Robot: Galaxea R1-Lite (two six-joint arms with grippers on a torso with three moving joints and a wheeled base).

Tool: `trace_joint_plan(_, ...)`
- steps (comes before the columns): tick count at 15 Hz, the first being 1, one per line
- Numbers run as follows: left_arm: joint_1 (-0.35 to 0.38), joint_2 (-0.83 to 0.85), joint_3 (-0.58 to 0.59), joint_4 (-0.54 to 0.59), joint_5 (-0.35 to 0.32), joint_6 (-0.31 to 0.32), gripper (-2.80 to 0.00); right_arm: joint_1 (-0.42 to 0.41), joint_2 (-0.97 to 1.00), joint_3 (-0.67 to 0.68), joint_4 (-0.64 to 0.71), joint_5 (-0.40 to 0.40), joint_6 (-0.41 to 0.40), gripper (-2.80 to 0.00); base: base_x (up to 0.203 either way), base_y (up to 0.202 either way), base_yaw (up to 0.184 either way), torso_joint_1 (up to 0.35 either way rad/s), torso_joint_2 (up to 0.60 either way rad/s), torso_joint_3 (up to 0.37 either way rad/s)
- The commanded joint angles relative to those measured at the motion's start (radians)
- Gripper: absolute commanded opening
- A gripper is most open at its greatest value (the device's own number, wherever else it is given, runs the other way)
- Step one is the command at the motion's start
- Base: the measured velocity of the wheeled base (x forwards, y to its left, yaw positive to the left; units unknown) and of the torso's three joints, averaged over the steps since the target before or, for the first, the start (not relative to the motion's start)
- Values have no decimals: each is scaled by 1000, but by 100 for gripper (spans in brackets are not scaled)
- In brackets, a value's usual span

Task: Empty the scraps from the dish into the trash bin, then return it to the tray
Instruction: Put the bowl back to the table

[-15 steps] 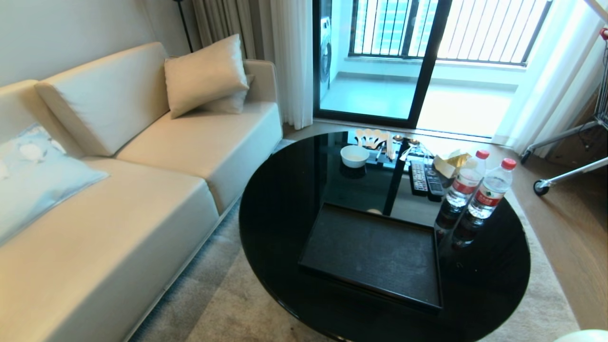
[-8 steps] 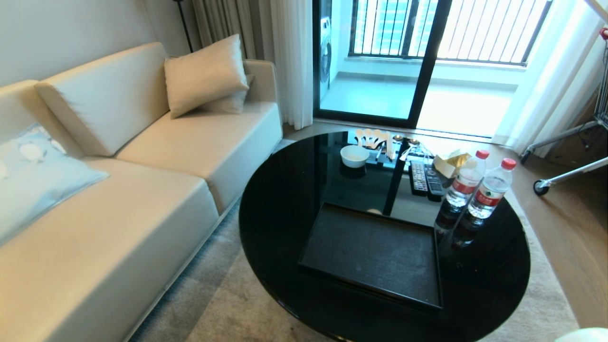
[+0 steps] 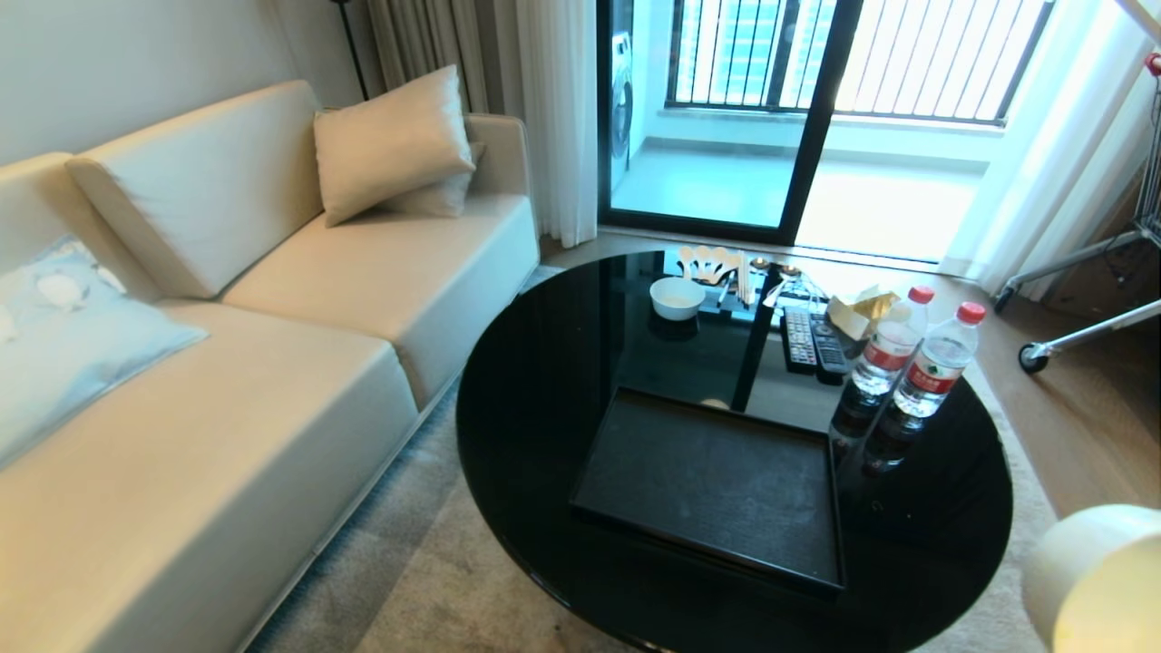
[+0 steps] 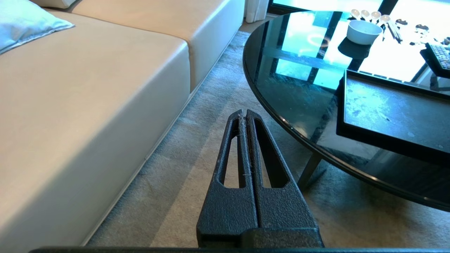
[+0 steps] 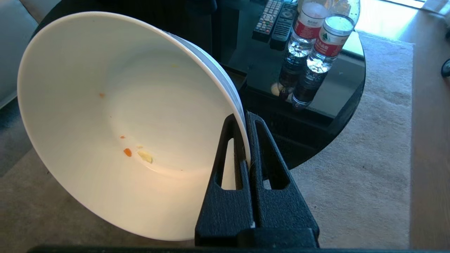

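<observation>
My right gripper is shut on the rim of the dish, a glossy white deep bowl held tilted over the carpet beside the table. Only small orange and pale yellow scraps cling inside it. In the head view the dish shows at the bottom right corner. The matte-black tray lies bare on the near part of the round table. My left gripper hangs shut and holds nothing, over the carpet between sofa and table. The trash bin is out of view.
On the glossy black round table stand two water bottles, two remotes and a smaller white bowl with spoons behind it. A cream sofa runs along the left. Carpet surrounds the table.
The dish has risen from a sliver at the head view's bottom right edge to a large shape there. The table's things and the left arm have not moved.
</observation>
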Motion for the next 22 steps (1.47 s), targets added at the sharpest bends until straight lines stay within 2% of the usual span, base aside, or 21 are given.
trace_joint_plan(1,0,0,0,0,0,-1,-280,11,331,-73,-74,3,-1,-280,0,0,0,0,0,0)
trace_joint_plan(4,0,0,0,0,0,0,-280,61,633,-204,-167,4,19,-280,0,0,0,0,0,0)
trace_joint_plan(6,0,0,0,0,0,-1,-280,113,821,-324,-195,-2,67,-280,0,0,0,0,0,0)
trace_joint_plan(8,0,0,0,0,0,-1,-280,171,984,-447,-201,-39,149,-280,0,0,0,0,0,0)
trace_joint_plan(10,0,0,0,0,0,-1,-280,244,1112,-587,-141,-113,311,-280,0,0,0,0,0,0)
trace_joint_plan(13,0,0,0,0,0,0,-280,315,1253,-762,73,-173,636,-280,0,0,0,0,0,0)
trace_joint_plan(15,0,0,0,0,0,-1,-280,327,1358,-835,146,-226,732,-280,0,0,0,0,0,0)
trace_joint_plan(18,0,0,0,0,0,-1,-280,327,1491,-923,171,-268,807,-280,0,0,0,0,0,0)
trace_joint_plan(22,0,0,0,0,0,-1,-280,288,1665,-1013,147,-303,854,-280,0,0,0,0,0,0)
